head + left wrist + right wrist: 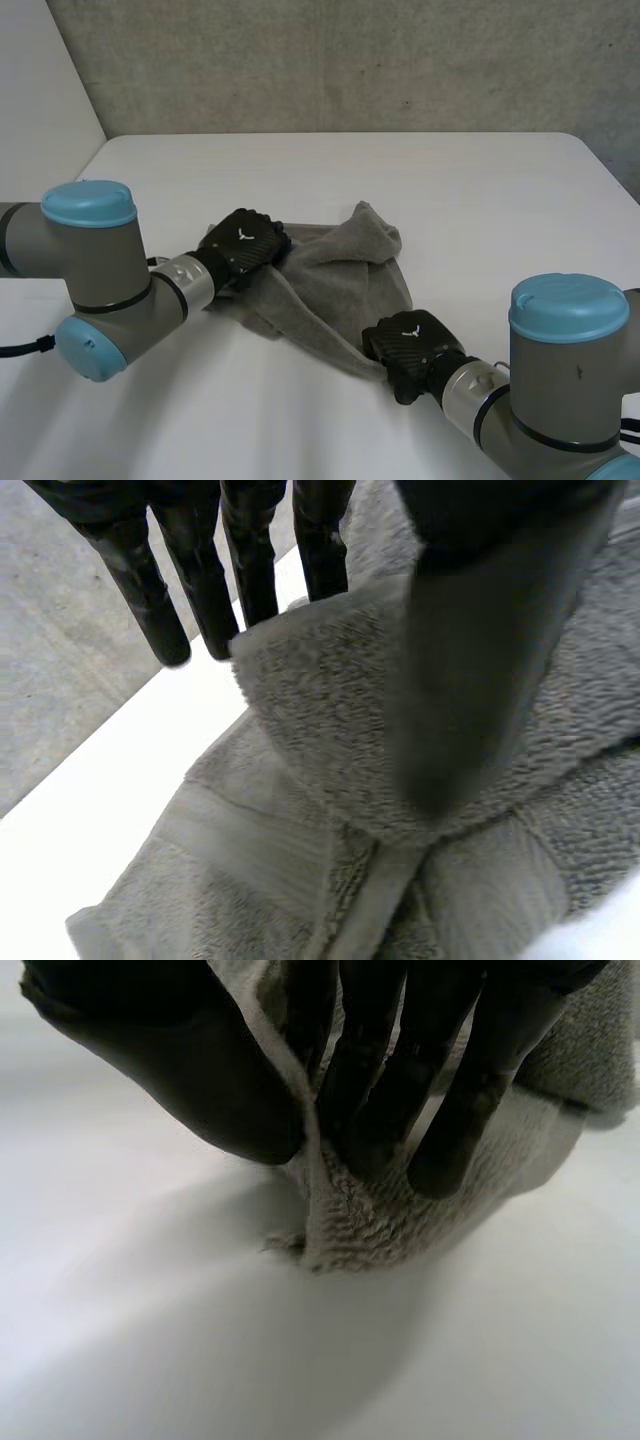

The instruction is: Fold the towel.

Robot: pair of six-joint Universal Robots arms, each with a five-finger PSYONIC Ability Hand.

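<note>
Closest to you, the right hand point(408, 348) is at about 5 o'clock of the towel point(345, 265). In its wrist view you can see the thumb point(200, 1070) and fingers point(440, 1110) curled in and pinching a near edge of the cloth between them, with the tip of that bit hanging right down at the counter point(480, 200).

From there the grey towel runs as a taut-ish ridge toward 10 o'clock. The rest of it is rumpled in a heap around the middle of the counter, with a bunched peak at its 12 o'clock side.

Next up is the left hand point(243, 243), on the towel's edge at roughly 10 o'clock. Its own wrist view shows a thick flap of cloth caught between the thumb point(480, 680) and the straight fingers point(200, 580) — so you've got a pinch grip there too. More layers, one with a flat woven band, lie under the palm.

Past both hands there's bare white counter, then a grey wall point(350, 60) at the far edge.
</note>
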